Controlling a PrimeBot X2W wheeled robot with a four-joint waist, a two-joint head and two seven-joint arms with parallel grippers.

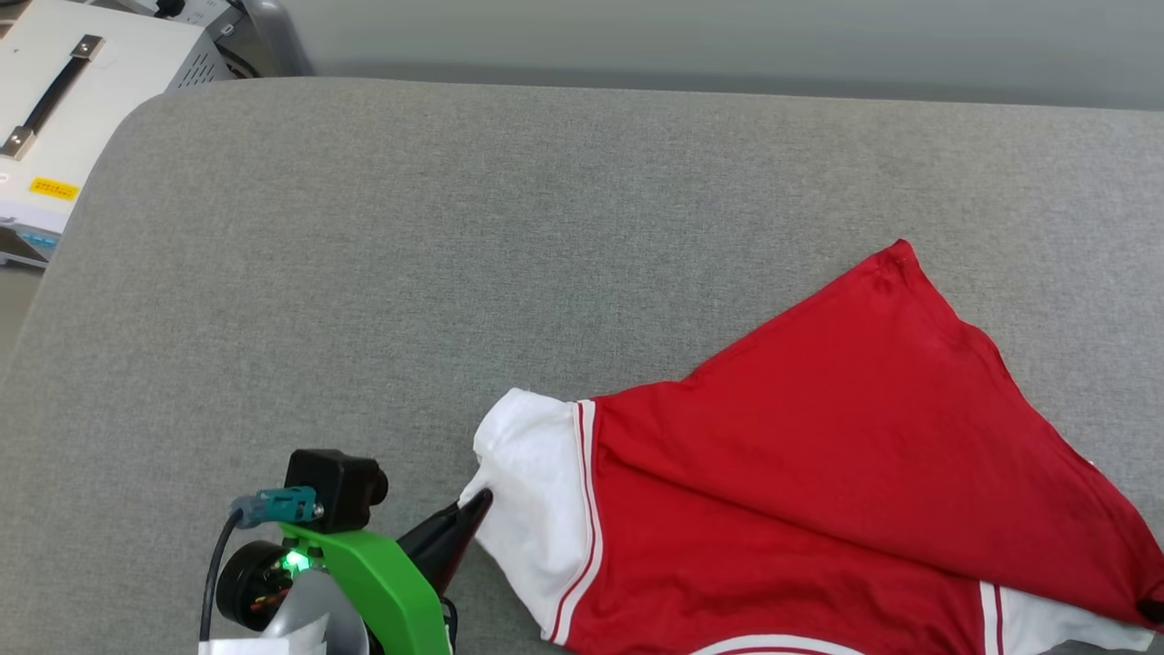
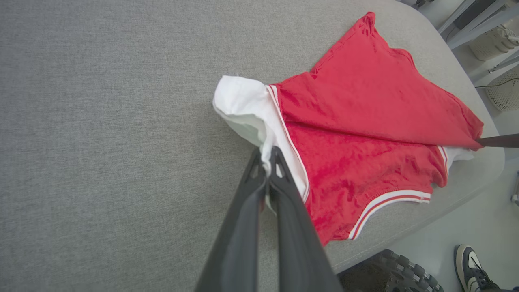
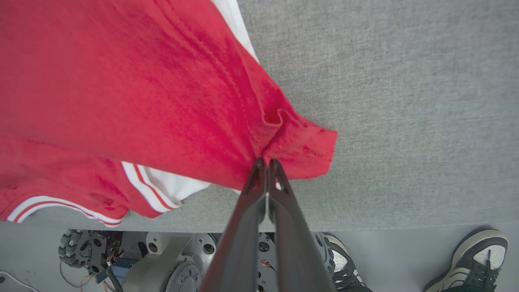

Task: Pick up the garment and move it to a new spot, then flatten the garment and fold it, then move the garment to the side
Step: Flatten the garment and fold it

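Garment [image 1: 818,455]: lies on the near right part of the grey surface [image 1: 364,273], close to its front edge. It is not flat. One red panel is folded diagonally over the body, its point aimed away from the robot. The red-and-white striped trim runs along the near edge. No chest lettering is visible in any view.

White sleeve [image 1: 532,491]: at the garment's left end, bunched and lifted slightly off the surface, with a thin red-and-white stripe where it meets the red cloth.

Left fingers [image 1: 473,511]: fully closed, pinching the edge of the white sleeve. In the left wrist view [image 2: 272,160], white cloth is trapped between the two tips.

Right fingers [image 3: 271,168]: fully closed on a red hemmed corner at the garment's right end. The cloth puckers into the tips and is drawn taut from there. In the left wrist view the same fingers [image 2: 496,141] come in from the right edge, touching that corner.

Surroundings: a white equipment case [image 1: 73,100] with a dark handle stands beyond the far left corner of the surface. The right wrist view shows the robot's wheeled base [image 3: 174,259] below the front edge, and a person's dark-and-white shoe [image 3: 474,259] on the floor.
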